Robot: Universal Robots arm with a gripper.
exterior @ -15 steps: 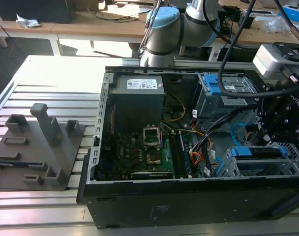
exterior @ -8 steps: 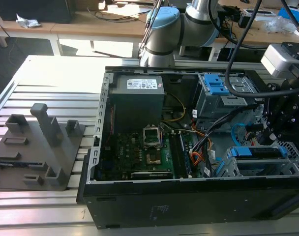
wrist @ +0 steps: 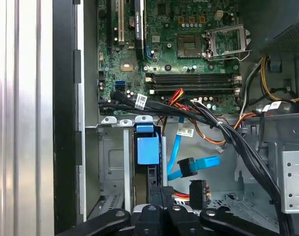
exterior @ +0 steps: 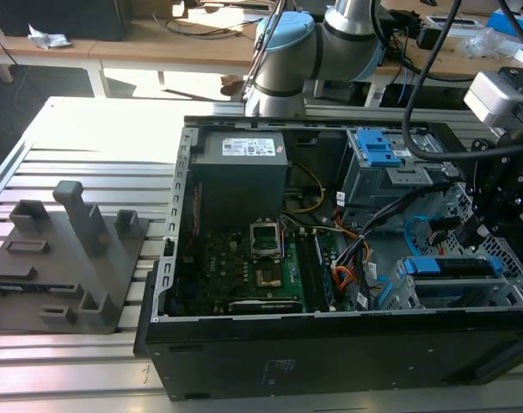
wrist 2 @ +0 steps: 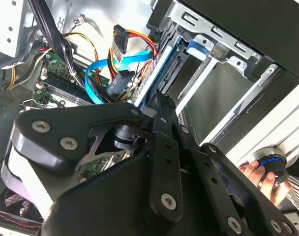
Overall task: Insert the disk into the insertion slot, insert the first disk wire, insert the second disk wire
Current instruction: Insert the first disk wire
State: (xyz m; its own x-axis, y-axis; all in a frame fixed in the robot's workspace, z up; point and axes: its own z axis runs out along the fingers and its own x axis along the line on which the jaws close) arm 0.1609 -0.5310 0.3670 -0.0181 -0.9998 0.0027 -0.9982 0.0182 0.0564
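Well, starting with the biggest thing: the slatted aluminium table [exterior: 72, 155] carries a black computer case [exterior: 330, 361] lying open on its side across the middle and right of the exterior view. A grey plastic fixture [exterior: 72, 258] sits well apart at the exterior view's left. My arm [exterior: 287, 52] reaches in from the upper middle of that frame.

Inside the case the green motherboard [exterior: 244, 267] lies bare. At the lower right is the insertion slot [exterior: 403, 288], the silver drive cage. The disk [wrist: 148, 150] stands inside it, and in the first wrist view I see its blue carrier tab between the cage walls. I judge the first step done or very nearly so, though I cannot tell whether the disk is seated to the end.

The gripper [wrist: 164, 199] hovers at the disk's rear edge, and I cannot tell whether it touches. Its fingers are drawn together with nothing between them that I can make out.

Both wires look unplugged to me. The blue data wire [wrist: 189, 167] hangs beside the cage with its plug free, and the black power plug [wrist: 198, 194] on its coloured leads lies near it, apart from the disk. So two of the three steps are left.

In the second wrist view a person's hand [wrist 2: 260, 177] rests outside the case at a blue-ringed knob [wrist 2: 272, 164].
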